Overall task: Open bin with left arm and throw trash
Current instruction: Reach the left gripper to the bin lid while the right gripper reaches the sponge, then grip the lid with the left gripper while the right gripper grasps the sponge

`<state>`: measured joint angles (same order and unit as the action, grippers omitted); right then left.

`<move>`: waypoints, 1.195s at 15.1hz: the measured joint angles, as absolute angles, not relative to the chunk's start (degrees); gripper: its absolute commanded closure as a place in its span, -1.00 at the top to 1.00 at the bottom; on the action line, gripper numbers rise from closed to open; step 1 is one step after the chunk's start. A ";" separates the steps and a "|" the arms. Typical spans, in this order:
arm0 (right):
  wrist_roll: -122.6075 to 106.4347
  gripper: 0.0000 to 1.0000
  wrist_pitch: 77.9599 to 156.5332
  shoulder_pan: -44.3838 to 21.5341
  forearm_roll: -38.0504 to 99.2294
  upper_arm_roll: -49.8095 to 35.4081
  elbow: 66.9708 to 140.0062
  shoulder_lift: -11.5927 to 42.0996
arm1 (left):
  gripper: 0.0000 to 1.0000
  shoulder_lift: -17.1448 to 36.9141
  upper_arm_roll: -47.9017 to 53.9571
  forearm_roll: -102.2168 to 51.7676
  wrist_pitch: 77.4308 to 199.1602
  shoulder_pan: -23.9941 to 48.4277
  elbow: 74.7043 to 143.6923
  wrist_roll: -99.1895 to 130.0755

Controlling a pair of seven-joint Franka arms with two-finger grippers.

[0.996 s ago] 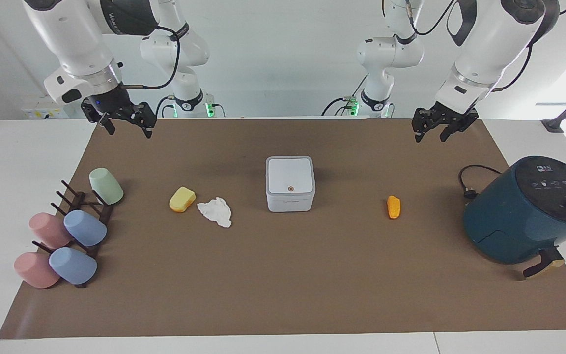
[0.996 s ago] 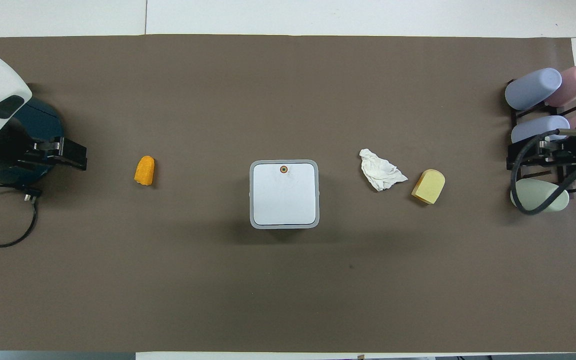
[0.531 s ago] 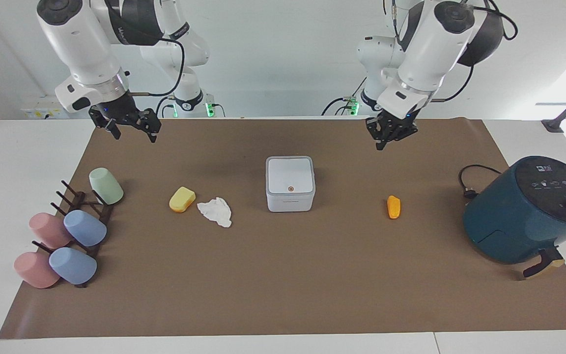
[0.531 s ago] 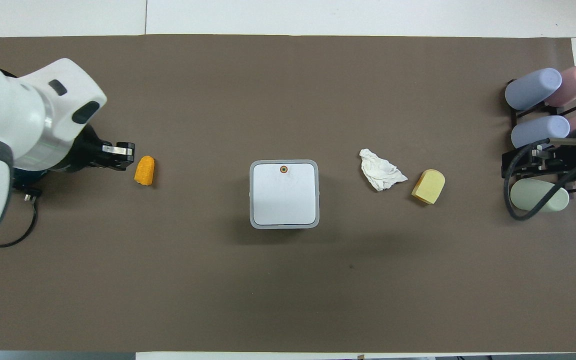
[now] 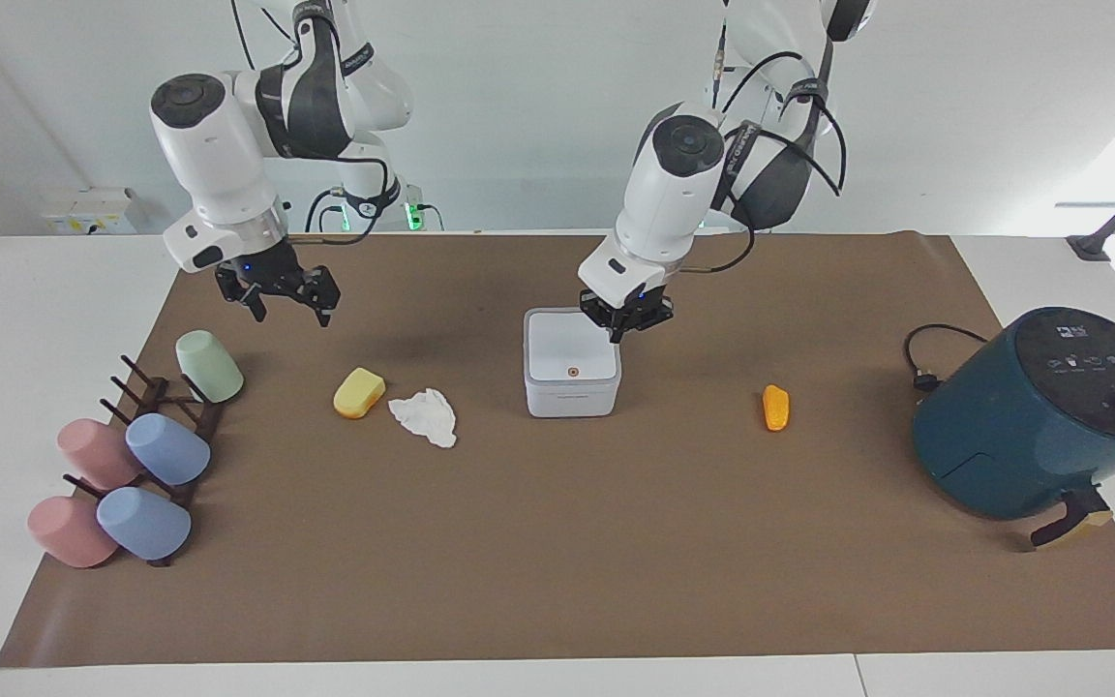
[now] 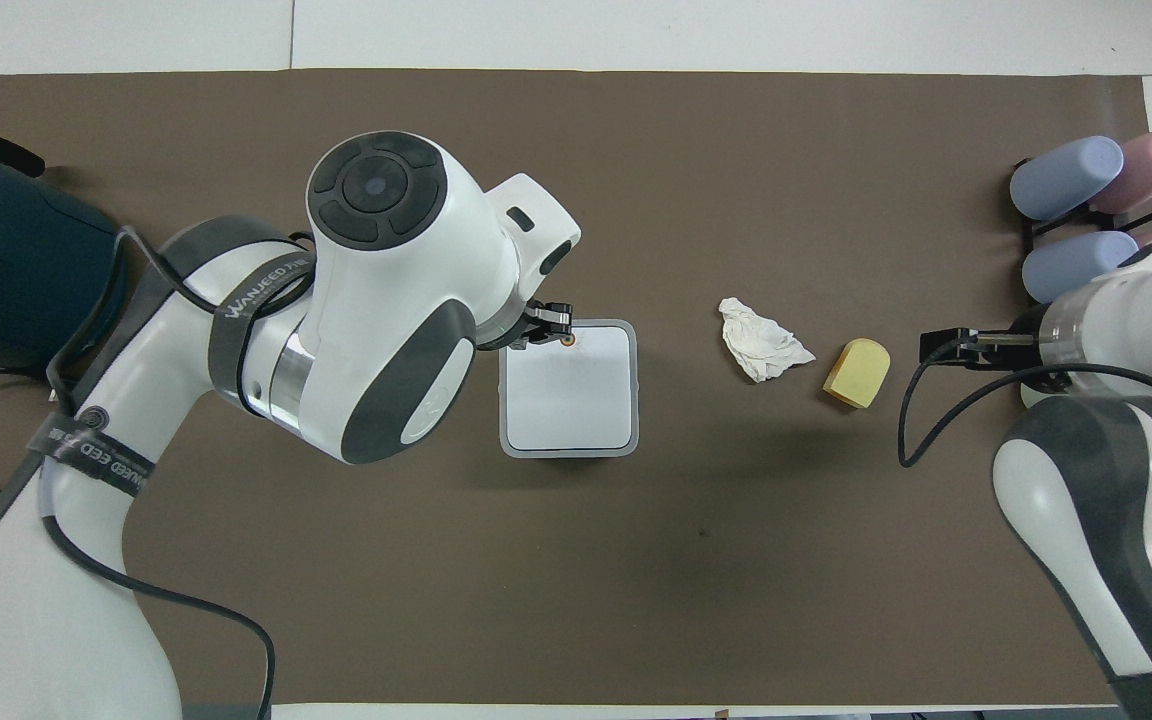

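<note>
Facing view: our left gripper (image 5: 623,331), fingertips pinched together and holding nothing, hovers just over the bin (image 5: 572,373) at the edge of its lid farther from the robots, toward the left arm's end. The bin sits mid-table on the brown mat (image 5: 557,542), lid down, its orange dot (image 5: 573,371) on the lid's edge farther from the robots. Our right gripper (image 5: 279,290), fingers spread wide and empty, hangs over bare mat toward the right arm's end of the table.

What we judge could go wrong: the closed tips are not over the dot, so a press here may fail to release the lid. The bin looks light, and a slanted push could slide or tip it. If the lid springs up toward the robots, it could strike the gripper above it. The right gripper may also reach for trash before the bin is open.

By our count: one bin; three pieces of trash, namely one yellow wedge (image 5: 358,393) and one crumpled tissue (image 5: 425,416) close together toward the right arm's end, and one orange piece (image 5: 775,408) toward the left arm's end. Also five cups (image 5: 167,449) on one rack, and one air fryer (image 5: 1037,416).
</note>
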<state>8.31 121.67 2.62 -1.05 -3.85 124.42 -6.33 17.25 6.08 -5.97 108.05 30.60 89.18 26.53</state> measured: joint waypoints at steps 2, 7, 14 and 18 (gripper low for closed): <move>8.31 1.00 128.69 2.61 -1.05 -3.86 126.84 -2.72 | -1.00 18.09 6.04 -5.97 110.12 31.08 89.08 26.53; 8.31 1.00 143.11 2.58 -1.05 -3.87 131.33 5.16 | -1.00 20.28 6.07 -5.98 112.91 32.31 89.08 26.56; 13.24 -0.47 145.10 -2.28 -1.02 -3.95 132.31 7.25 | -1.00 22.68 6.03 -5.98 115.54 32.84 89.09 26.60; 13.51 -1.00 145.10 -2.49 -0.94 -3.83 132.70 7.16 | -1.00 22.83 5.96 -5.98 115.79 32.84 89.16 26.60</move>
